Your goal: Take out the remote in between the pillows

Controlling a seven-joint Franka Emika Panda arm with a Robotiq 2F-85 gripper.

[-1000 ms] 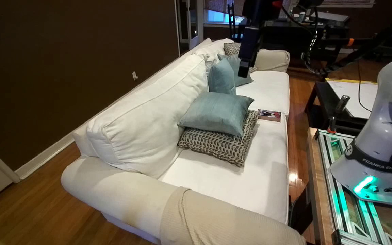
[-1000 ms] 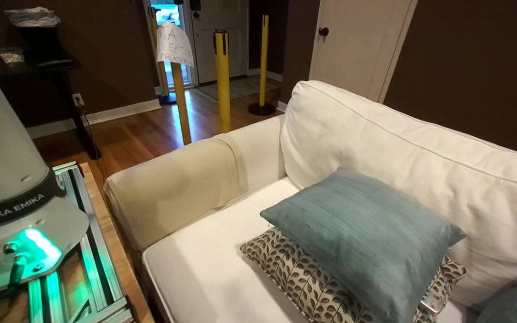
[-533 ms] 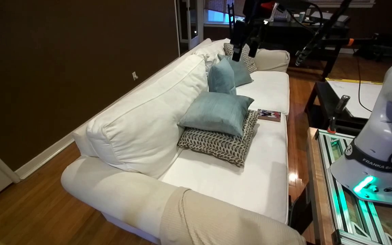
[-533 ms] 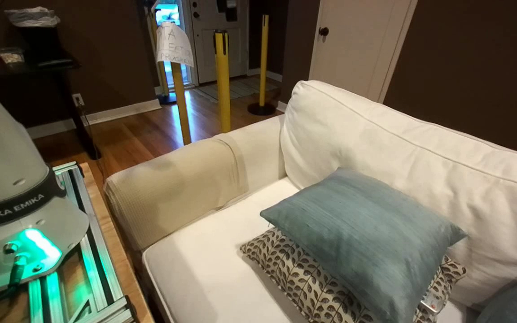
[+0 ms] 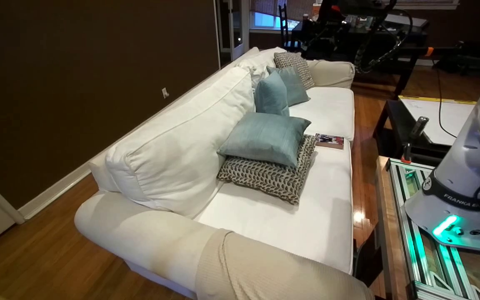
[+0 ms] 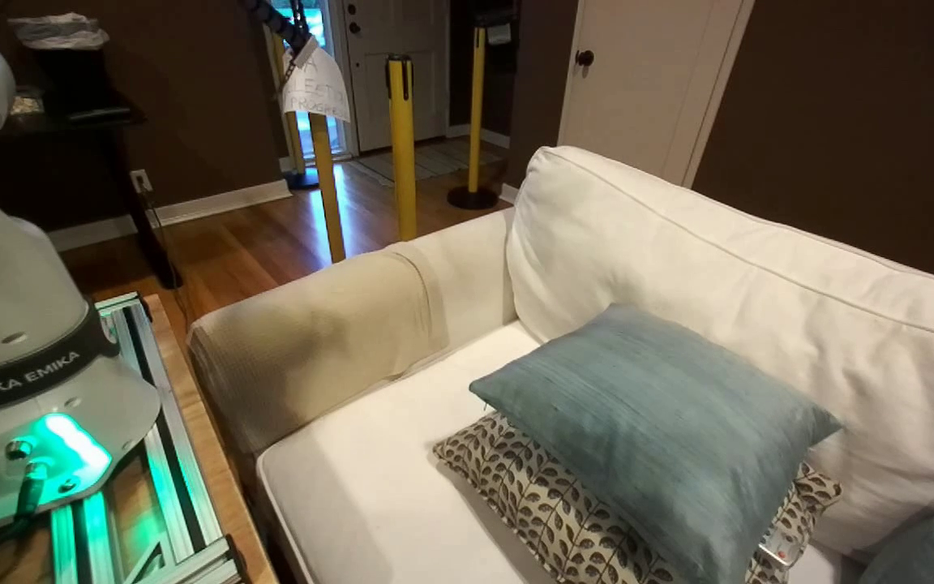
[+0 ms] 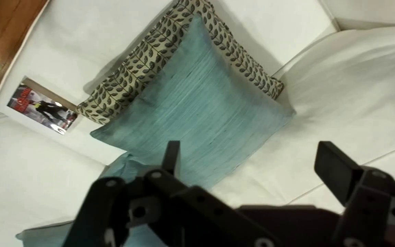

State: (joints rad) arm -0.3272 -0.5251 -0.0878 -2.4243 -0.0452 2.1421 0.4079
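One remote (image 6: 781, 545): I see just a pale end with a red spot, sticking out between the blue pillow (image 6: 653, 430) and the leaf pillow (image 6: 499, 474), at their near right in an exterior view; the rest is hidden.
Blue pillow: it lies on the leaf pillow, which shows past its left and near edges in that view; its far side comes up to the white back cushion (image 6: 726, 308).
Gripper (image 7: 250, 157): my wrist view has the fingers (image 7: 172, 159) wide apart, the left one in front of the blue pillow, the right one in front of the back cushion; in an exterior view I get only a dark, blurred shape (image 5: 327, 35), clear of both pillows.
Printed item (image 5: 330, 140): book or box, I cannot tell which; it lies on the seat (image 5: 273, 225) just beside a corner of the leaf pillow, right of it in an exterior view.
Other pillows (image 5: 272, 95): two blue, one patterned, leaning toward the far end of the sofa (image 5: 140, 233).
Base (image 5: 452, 208): I have it right of the sofa in an exterior view, its light strip (image 5: 445, 225) glowing green.
Posts (image 6: 402, 154): yellow, upright beyond the armrest (image 6: 329, 349), a handwritten sheet (image 6: 317, 89) on one.
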